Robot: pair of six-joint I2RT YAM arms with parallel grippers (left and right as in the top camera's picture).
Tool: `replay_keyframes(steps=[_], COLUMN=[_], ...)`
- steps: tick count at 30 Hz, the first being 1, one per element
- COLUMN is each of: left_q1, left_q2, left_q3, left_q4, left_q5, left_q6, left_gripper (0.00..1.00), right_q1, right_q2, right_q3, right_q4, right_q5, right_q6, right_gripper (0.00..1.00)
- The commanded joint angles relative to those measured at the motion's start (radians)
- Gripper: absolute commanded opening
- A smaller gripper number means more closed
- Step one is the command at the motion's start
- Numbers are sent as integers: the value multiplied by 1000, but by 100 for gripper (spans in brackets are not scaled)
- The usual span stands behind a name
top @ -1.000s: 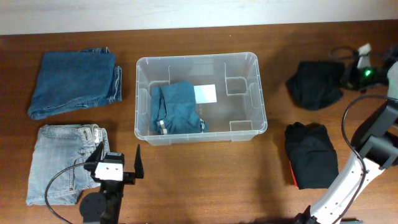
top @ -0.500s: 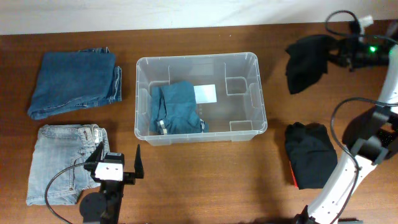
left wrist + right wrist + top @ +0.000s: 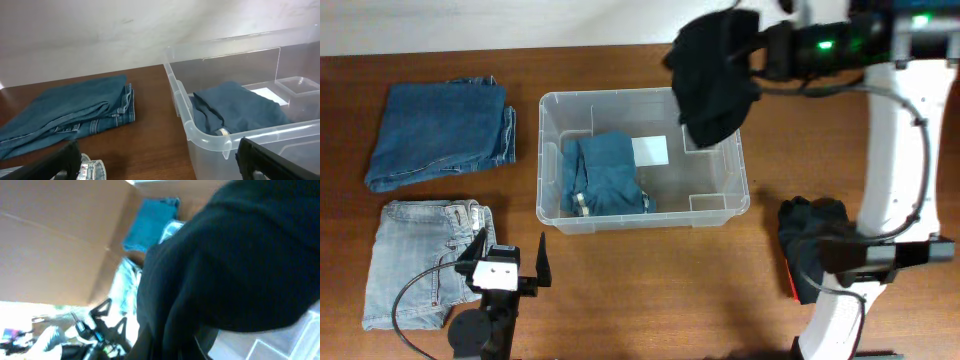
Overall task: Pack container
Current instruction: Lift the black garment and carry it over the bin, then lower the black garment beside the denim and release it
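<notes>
Where the table (image 3: 650,300) meets its left edge, two folded pairs of jeans lie flat. The dark blue jeans (image 3: 440,135) are at the rear and the pale washed jeans (image 3: 420,262) at the front, apart from each other. In the left wrist view, the dark blue jeans (image 3: 65,117) lie left of the bin.

The left gripper (image 3: 507,258) sits low at the front, just right of the pale jeans. Its jaws are spread wide with nothing between them. In the left wrist view both dark fingertips of the left gripper (image 3: 160,162) show at the bottom corners, and one lies over a corner of the pale jeans.

The container (image 3: 610,93) stands upright at the middle of the table, open side up, to the right of both pairs of jeans. A folded teal garment (image 3: 605,175) lies in its left half, against the front wall. The white label (image 3: 650,150) shows on the floor just right of it. The left wrist view shows the container (image 3: 200,132) with the teal garment (image 3: 240,110) and the label (image 3: 265,93) inside.

The right gripper (image 3: 765,50) reaches in from the right at the rear and clamps a black garment (image 3: 712,75). Its fingertips are buried in the cloth. The garment hangs bunched over the container's rear right corner, clear of the table. In the right wrist view the black garment (image 3: 240,270) fills most of the frame.

A second black garment (image 3: 815,250) lies folded at the front right, well apart from the container, with a red edge (image 3: 791,285) showing at its left side.
</notes>
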Motion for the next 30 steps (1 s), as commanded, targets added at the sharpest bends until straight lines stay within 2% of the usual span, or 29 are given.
replay_keyframes(steps=[1, 5, 10, 17, 25, 30], left_q1=[5, 5, 5, 5, 5, 5], left_q2=[-6, -6, -6, -6, -6, -6], left_q3=[-6, -6, -6, -6, -6, -6], left_q4=[0, 0, 0, 0, 0, 0], left_q5=[-7, -7, -7, -7, -7, -7], left_q6=[16, 16, 16, 16, 16, 16], left_gripper=[99, 100, 99, 99, 99, 99], right_q1=[143, 272, 382, 423, 424, 421], right_q2=[27, 55, 90, 127, 127, 127], right_q3=[-1, -8, -65, -206, -486, -533], right_q4=[23, 71, 120, 189, 360, 392], right_q5=[357, 544, 694, 698, 633, 629], right_q6=[222, 371, 460, 497, 501, 500], right_gripper=[4, 4, 4, 4, 4, 4])
